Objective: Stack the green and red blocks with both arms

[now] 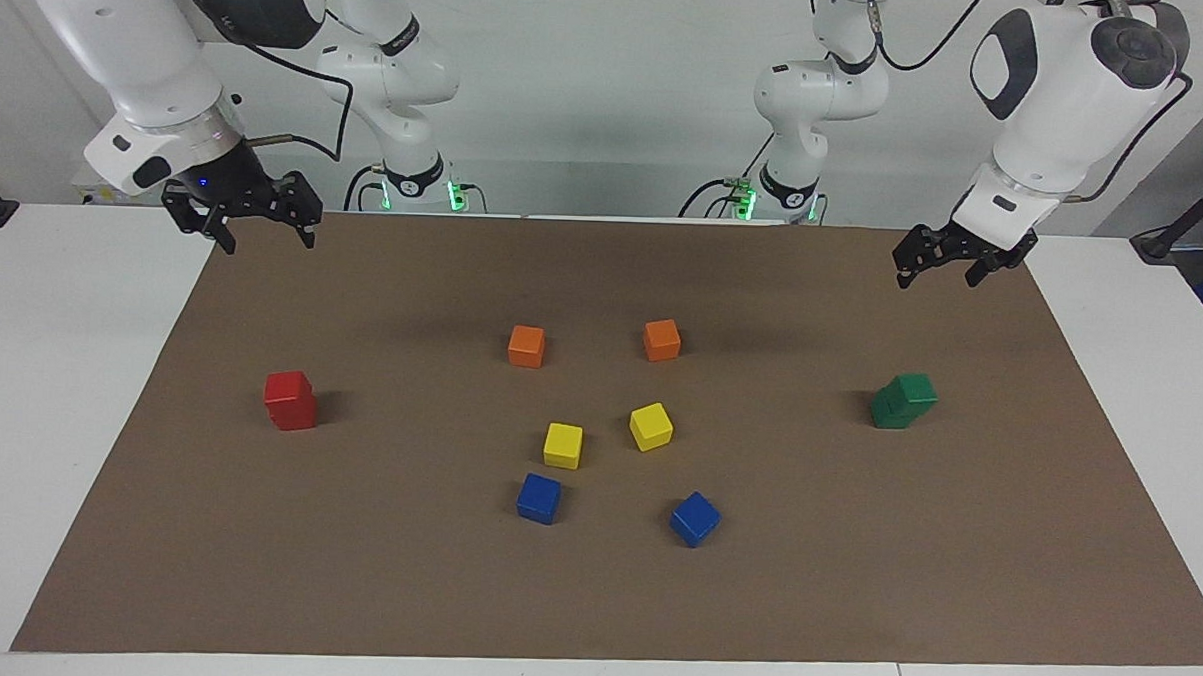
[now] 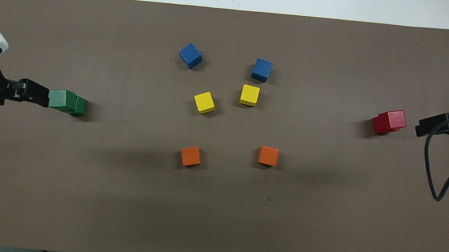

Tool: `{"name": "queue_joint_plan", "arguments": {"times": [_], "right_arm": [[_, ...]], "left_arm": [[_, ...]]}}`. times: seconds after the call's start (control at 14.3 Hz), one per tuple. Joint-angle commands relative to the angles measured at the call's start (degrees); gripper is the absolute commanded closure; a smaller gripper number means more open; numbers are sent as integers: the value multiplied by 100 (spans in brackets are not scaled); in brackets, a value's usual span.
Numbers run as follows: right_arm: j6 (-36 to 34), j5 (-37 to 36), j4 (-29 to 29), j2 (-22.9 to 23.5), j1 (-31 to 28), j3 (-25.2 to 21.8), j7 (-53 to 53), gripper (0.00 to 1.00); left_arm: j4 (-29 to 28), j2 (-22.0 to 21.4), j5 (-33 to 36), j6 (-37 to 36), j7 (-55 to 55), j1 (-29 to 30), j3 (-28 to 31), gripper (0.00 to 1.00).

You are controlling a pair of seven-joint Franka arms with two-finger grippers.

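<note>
Two red blocks [image 1: 290, 400] stand stacked one on the other on the brown mat toward the right arm's end; the stack also shows in the overhead view [image 2: 389, 121]. Two green blocks [image 1: 904, 401] stand stacked, the upper one slightly offset, toward the left arm's end, also in the overhead view [image 2: 66, 101]. My right gripper [image 1: 268, 241] hangs open and empty in the air over the mat's edge, apart from the red stack; its tip shows in the overhead view [image 2: 423, 129]. My left gripper [image 1: 937, 280] hangs open and empty over the mat, apart from the green stack [image 2: 42, 97].
In the middle of the brown mat [image 1: 592, 598] lie two orange cubes [image 1: 526, 345] [image 1: 661, 339], two yellow cubes [image 1: 563, 445] [image 1: 650, 426] and two blue cubes [image 1: 539, 498] [image 1: 694, 518], all single and apart. White table borders the mat.
</note>
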Motion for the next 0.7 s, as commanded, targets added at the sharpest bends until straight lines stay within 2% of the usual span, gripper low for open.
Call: {"name": "queue_joint_plan", "arguments": {"times": [0.0, 0.35, 0.63], "right_arm": [[-3, -220, 62, 9, 262, -94, 252, 0], [-3, -212, 18, -52, 289, -112, 271, 0], [-12, -203, -8, -53, 227, -95, 280, 0]], "left_arm": [[254, -11, -58, -305, -71, -82, 66, 0], [219, -20, -58, 108, -71, -99, 58, 0], [237, -2, -163, 152, -53, -99, 49, 0]]}}
